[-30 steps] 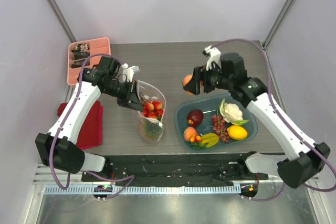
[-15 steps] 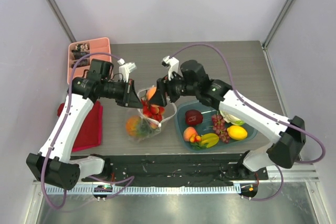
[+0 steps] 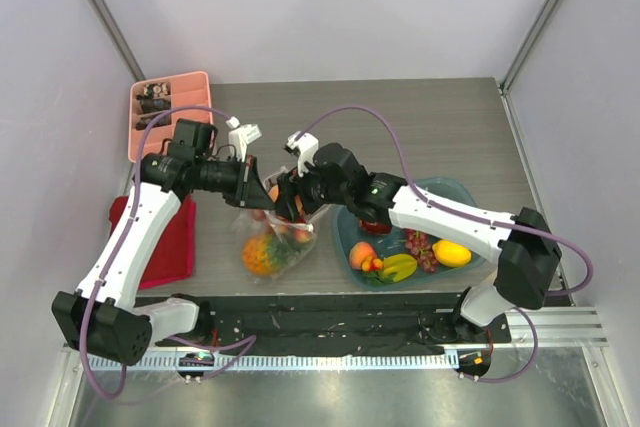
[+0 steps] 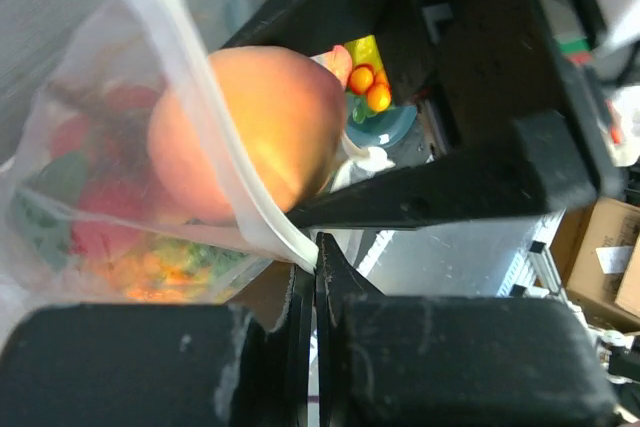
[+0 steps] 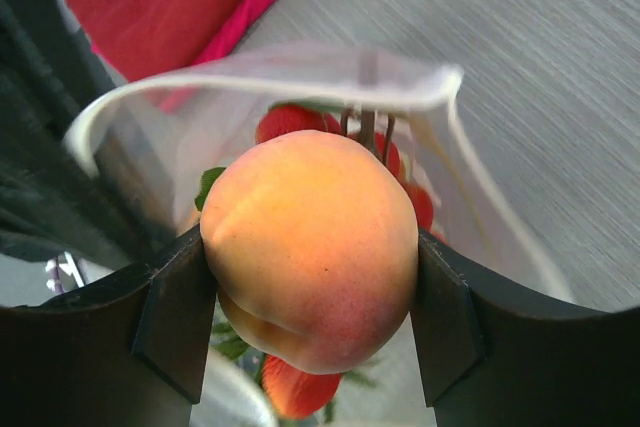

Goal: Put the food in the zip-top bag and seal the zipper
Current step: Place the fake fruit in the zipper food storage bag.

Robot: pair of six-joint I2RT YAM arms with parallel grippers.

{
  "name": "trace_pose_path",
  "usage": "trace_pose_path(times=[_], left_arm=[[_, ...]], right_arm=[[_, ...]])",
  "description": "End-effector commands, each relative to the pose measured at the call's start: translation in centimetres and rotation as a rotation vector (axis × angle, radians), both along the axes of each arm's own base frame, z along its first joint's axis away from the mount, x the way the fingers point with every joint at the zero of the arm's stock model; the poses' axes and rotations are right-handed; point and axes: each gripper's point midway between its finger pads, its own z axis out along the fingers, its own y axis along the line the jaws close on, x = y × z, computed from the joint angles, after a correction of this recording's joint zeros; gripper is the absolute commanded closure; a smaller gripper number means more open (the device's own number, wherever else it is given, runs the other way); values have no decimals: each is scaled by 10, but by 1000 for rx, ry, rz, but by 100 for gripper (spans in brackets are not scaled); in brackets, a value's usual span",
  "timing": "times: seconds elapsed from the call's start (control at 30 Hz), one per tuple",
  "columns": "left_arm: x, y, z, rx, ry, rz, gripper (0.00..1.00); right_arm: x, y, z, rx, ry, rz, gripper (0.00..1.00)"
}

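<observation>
The clear zip-top bag [image 3: 270, 247] stands open in the middle of the table, holding red berries [image 5: 290, 119] and the orange pineapple [image 3: 259, 256]. My left gripper [image 4: 316, 269] is shut on the bag's mouth strip, the zipper [image 4: 255, 209], and holds the mouth up. My right gripper [image 5: 312, 292] is shut on a peach [image 5: 310, 247] and holds it in the bag's mouth, above the berries. In the top view the right gripper [image 3: 285, 199] meets the left gripper [image 3: 250, 185] at the bag's top. More food lies on the teal plate [image 3: 470, 192]: a peach [image 3: 361, 254], lemon [image 3: 452, 252], grapes [image 3: 418, 247].
A pink compartment tray [image 3: 165, 112] sits at the back left. A red cloth [image 3: 165, 242] lies left of the bag, under the left arm. The teal plate stands right of the bag, under the right arm.
My right gripper has carried the peach left from above the plate into the bag's mouth. The left gripper has lifted and tilted the bag's mouth, and the pineapple now lies in the bag's bottom.
</observation>
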Motion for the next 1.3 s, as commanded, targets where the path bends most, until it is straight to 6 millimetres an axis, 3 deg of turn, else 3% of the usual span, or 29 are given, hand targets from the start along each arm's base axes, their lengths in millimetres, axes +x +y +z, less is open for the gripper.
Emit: trace_pose_path(times=[0.0,0.23,0.37,0.43,0.47,0.53,0.57,0.7,0.77,0.93,1.07,1.1,1.17,1.2,1.27], left_arm=[[-3,-12,27,-115,-138,-86,100],[-18,-20,40,-219,-187,-154,100],[-26,-19,43,-236,-190,-173,100],[-28,-18,42,-230,-203,-174,100],[-29,-17,43,-225,-211,-170,100],[-31,-16,43,-220,-217,-170,100],[-31,-15,44,-217,-224,-168,100],[-28,-14,46,-214,-235,-154,100],[-24,-15,49,-224,-238,-140,100],[-17,-15,54,-240,-238,-118,100],[-14,-17,55,-252,-230,-121,100],[-13,-17,56,-255,-231,-123,100],[-12,-18,55,-254,-230,-123,100],[-12,-18,56,-255,-234,-126,100],[-13,-18,55,-256,-230,-128,100]], right_arm=[[18,21,36,148,-49,-41,99],[24,26,-27,77,25,-96,99],[20,29,-34,79,58,-84,96],[17,31,-27,94,54,-59,75],[15,30,-16,107,36,-42,58],[9,25,-7,81,5,4,42],[7,23,12,97,-28,18,26],[-9,1,29,37,-68,76,9],[-17,-14,27,-10,-77,99,3],[-33,-42,63,-9,-129,137,0],[-35,-65,88,6,-116,131,0],[-24,-77,90,13,-107,95,0],[-15,-91,86,12,-73,38,0],[1,-104,80,1,-55,-16,1],[16,-113,54,-38,14,-60,5]])
